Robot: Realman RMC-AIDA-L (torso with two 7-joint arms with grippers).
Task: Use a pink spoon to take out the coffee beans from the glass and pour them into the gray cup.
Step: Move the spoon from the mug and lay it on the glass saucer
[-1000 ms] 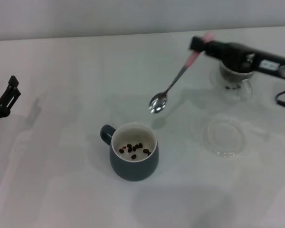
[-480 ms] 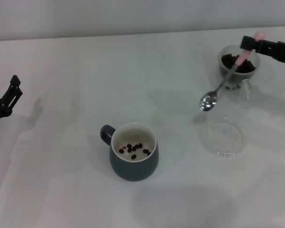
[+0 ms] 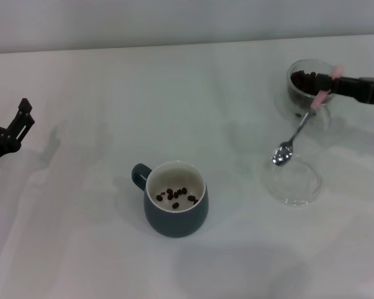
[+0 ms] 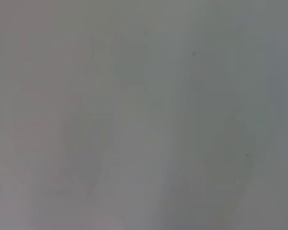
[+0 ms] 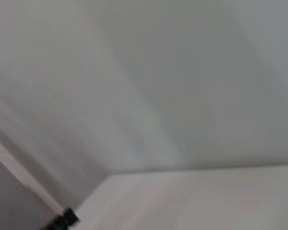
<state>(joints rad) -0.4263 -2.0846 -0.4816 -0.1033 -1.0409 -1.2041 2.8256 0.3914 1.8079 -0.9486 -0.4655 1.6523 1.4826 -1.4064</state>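
White table carries all: the right gripper (image 3: 327,87), jaws clamped on the pink spoon (image 3: 297,131), hangs its bowl down-left of the glass (image 3: 308,90), over a clear dish (image 3: 294,181).

This is looking like a lab or robot test bench rather than a home kitchen: a plain white table (image 3: 174,81) is filling nearly the whole head view, meeting a bare pale wall (image 3: 174,18) along the top of the frame. Only a few props are sitting on it, with black robot hardware reaching in from the left and right edges.
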